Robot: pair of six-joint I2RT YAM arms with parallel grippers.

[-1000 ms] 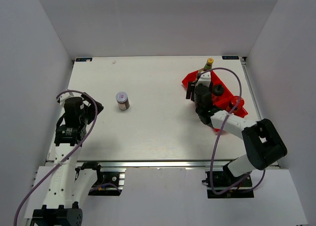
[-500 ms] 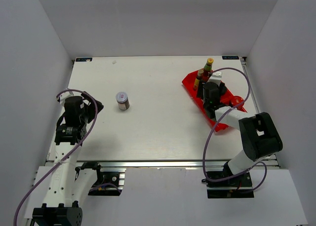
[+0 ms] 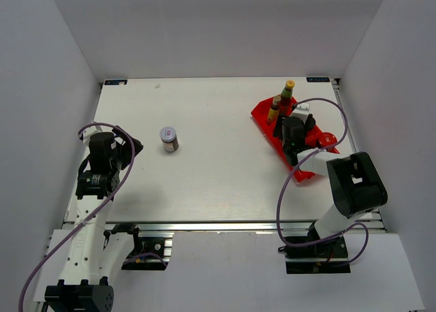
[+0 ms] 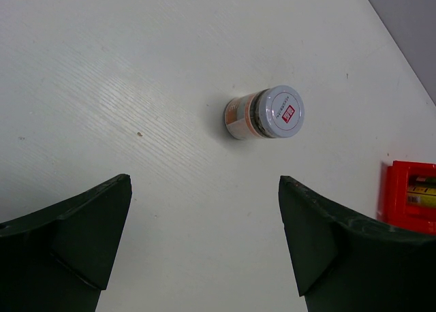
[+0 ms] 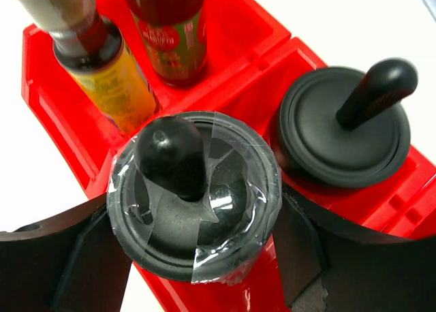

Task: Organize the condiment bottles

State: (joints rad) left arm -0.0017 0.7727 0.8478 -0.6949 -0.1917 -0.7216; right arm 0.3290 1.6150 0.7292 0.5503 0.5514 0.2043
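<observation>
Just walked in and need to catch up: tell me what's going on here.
The right claw grips a black-capped shaker over the red bin, beside a second shaker and two sauce bottles. The left claw hangs open above the table, with the white-lidded jar standing alone ahead of it.

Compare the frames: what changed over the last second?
The right gripper, shut on the black-capped glass shaker wrapped in clear tape, carried it rightward from the left edge of the red plastic bin to further over the bin, beside the other black-capped shaker. Nothing was let go. The white-lidded jar and the open left gripper stayed put.
</observation>
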